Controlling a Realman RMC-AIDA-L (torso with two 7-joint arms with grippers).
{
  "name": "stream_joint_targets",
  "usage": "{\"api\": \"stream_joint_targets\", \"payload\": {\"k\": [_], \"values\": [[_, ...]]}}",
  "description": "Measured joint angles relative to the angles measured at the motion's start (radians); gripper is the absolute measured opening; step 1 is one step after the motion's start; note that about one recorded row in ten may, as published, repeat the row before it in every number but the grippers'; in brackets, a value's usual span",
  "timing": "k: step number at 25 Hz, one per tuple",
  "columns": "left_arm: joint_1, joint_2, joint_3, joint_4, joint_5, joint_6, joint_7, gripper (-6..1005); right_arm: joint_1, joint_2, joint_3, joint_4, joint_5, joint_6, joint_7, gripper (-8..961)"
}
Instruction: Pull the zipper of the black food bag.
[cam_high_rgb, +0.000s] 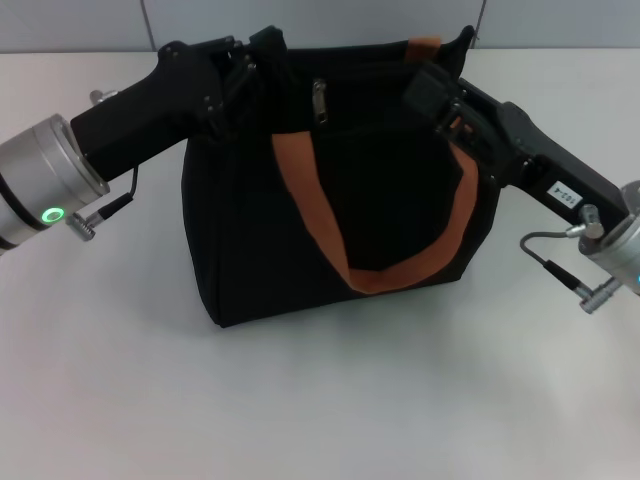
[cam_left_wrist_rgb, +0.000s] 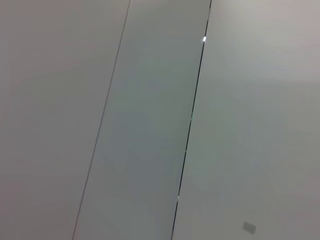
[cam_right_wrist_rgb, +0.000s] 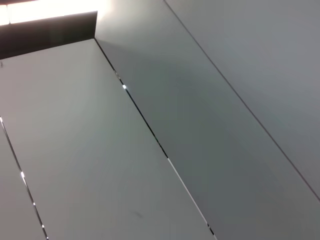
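**Both grippers at the upper corners of the black food bag**

You see the black food bag (cam_high_rgb: 340, 215) standing upright on the white table (cam_high_rgb: 300, 400), near the table's far edge. One orange-brown webbing handle (cam_high_rgb: 375, 250) hangs down the bag's front face in a loop; a short piece of the second handle (cam_high_rgb: 424, 46) shows at the bag's upper rim.

The zipper (cam_high_rgb: 320, 101), a small silver pull tab, hangs on the upper front of the bag, just below the rim and above the front handle's left strap.

The left gripper (cam_high_rgb: 240, 72) is at the bag's upper left corner, against the fabric. You cannot tell whether its fingers are parted or clenched, since black gripper and black fabric merge there.

The right gripper (cam_high_rgb: 432, 90) is at the bag's upper right corner, beside the short handle piece. Its finger state cannot be told either.

Both wrist views show only pale wall panels (cam_left_wrist_rgb: 150, 125) with thin seams, plus a bright light and a dark band in the right one.
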Motion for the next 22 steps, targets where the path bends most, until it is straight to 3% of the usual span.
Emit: {"api": "stream_joint_targets", "payload": {"k": [7,22], "values": [[-0.029,-0.001,0.001,-0.002,-0.002,0.002,-0.007,78,0.004,0.003,0.007,0.037,0.005,0.018,-0.086,367],[-0.054,-0.001,0.002,-0.015,-0.004,0.004,-0.001,90,0.043,0.002,0.012,0.069,0.006,0.129,-0.032,366]]}}
